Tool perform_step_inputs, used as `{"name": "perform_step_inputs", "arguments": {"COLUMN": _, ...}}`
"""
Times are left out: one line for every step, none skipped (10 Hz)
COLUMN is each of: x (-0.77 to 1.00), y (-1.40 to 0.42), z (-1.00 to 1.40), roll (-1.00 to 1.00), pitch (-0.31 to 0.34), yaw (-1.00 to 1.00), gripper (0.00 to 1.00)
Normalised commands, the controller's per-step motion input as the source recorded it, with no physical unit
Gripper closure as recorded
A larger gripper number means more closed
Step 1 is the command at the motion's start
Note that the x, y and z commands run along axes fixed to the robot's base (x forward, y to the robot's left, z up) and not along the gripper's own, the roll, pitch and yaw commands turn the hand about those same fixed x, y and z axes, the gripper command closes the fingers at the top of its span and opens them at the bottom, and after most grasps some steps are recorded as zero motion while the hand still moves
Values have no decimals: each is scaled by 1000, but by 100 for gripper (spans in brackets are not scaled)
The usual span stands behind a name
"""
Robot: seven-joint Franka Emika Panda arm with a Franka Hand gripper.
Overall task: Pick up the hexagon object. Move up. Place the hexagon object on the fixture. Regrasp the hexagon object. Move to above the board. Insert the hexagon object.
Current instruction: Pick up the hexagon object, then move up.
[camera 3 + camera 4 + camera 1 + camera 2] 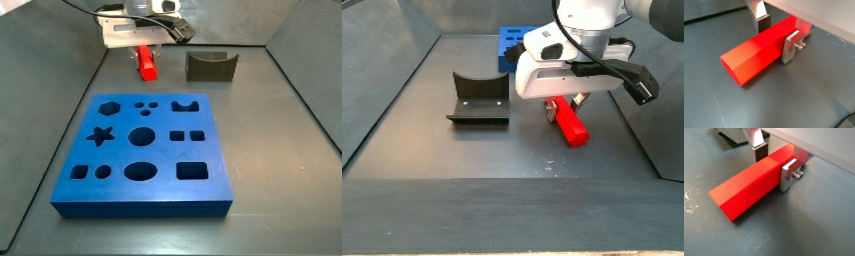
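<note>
Wrist views, hexagon object between gripper fingers

The white robot gripper hung low over the dark floor, w/ the bright red hexagonal bar under it, lying on the floor (fingers below the white body, one on each side of the bar). The dark L-shaped fixture stood beside it, apart. The thick blue board sat behind.
</note>
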Motion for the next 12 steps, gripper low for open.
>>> {"name": "perform_step_inputs", "arguments": {"x": 0, "y": 0, "z": 0, "roll": 0, "pitch": 0, "yaw": 0, "gripper": 100}}
{"name": "perform_step_inputs", "arguments": {"x": 0, "y": 0, "z": 0, "roll": 0, "pitch": 0, "yaw": 0, "gripper": 100}}
{"name": "perform_step_inputs", "arguments": {"x": 0, "y": 0, "z": 0, "roll": 0, "pitch": 0, "yaw": 0, "gripper": 100}}
{"name": "perform_step_inputs", "arguments": {"x": 0, "y": 0, "z": 0, "roll": 0, "pitch": 0, "yaw": 0, "gripper": 100}}
{"name": "perform_step_inputs", "arguments": {"x": 0, "y": 0, "z": 0, "roll": 0, "pitch": 0, "yaw": 0, "gripper": 100}}
{"name": "perform_step_inputs", "arguments": {"x": 0, "y": 0, "z": 0, "roll": 0, "pitch": 0, "yaw": 0, "gripper": 100}}
{"name": "perform_step_inputs", "arguments": {"x": 0, "y": 0, "z": 0, "roll": 0, "pitch": 0, "yaw": 0, "gripper": 100}}
{"name": "perform_step_inputs", "arguments": {"x": 0, "y": 0, "z": 0, "roll": 0, "pitch": 0, "yaw": 0, "gripper": 100}}
{"name": "perform_step_inputs", "arguments": {"x": 0, "y": 0, "z": 0, "roll": 0, "pitch": 0, "yaw": 0, "gripper": 100}}
{"name": "perform_step_inputs", "arguments": {"x": 0, "y": 0, "z": 0, "roll": 0, "pitch": 0, "yaw": 0, "gripper": 100}}
{"name": "perform_step_inputs", "arguments": {"x": 0, "y": 0, "z": 833, "roll": 0, "pitch": 0, "yaw": 0, "gripper": 100}}
{"name": "perform_step_inputs", "arguments": {"x": -83, "y": -21, "z": 759, "roll": -8, "pitch": 44, "yaw": 32, "gripper": 100}}
